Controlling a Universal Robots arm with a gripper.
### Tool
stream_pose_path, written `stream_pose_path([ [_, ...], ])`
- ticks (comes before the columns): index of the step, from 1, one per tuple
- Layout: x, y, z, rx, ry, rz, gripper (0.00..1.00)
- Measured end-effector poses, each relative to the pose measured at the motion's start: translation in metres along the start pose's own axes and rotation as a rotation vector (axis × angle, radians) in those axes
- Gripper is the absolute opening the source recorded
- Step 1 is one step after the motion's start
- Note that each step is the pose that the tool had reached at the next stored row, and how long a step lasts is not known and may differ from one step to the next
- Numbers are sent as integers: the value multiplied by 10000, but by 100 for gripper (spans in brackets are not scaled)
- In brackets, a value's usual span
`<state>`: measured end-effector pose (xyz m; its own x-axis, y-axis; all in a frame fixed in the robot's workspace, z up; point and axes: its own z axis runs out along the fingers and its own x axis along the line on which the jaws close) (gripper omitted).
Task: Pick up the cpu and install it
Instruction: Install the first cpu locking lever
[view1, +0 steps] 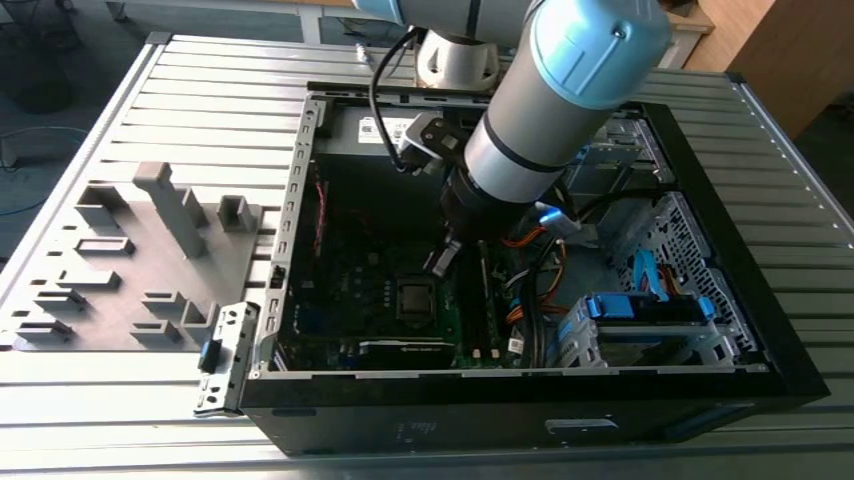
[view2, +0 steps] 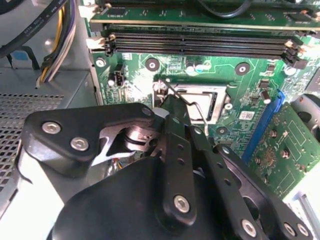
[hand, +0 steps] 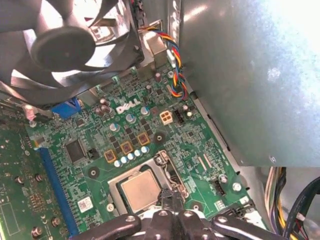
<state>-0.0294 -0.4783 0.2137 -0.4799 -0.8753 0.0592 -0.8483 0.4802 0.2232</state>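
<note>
Inside the open computer case (view1: 747, 375), we see the pincer (hand: 170, 200) lowered over the motherboard (hand: 150, 150), its black fingers (view2: 177, 150) drawn together at the edge of the socket (hand: 145, 187) with nothing clamped between them. The cpu (hand: 140, 191), silver-grey top up, lies flat within the socket frame, apparently already seated, and the fingertips meet just beside the thin wire retention lever (view2: 192, 102), which would explain why the tool sits so low and close. Around it we note 2 dark memory slots (view2: 200, 45), a cooling fan (hand: 65, 45), a bundle of coloured wires (hand: 175, 75) and, in the exterior view, orange cables (view1: 534, 290) and a drive cage (view1: 641, 320) crowding the arm (view1: 561, 90). A grey parts tray (view1: 134, 260) rests on the ribbed metal surface (view1: 200, 90) beside the case.
</note>
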Motion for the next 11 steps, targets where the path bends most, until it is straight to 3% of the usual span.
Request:
stream_pose_path([
  [4,10,-14,32,25,47,13,11],
  [11,77,-59,47,160,284,74,11],
])
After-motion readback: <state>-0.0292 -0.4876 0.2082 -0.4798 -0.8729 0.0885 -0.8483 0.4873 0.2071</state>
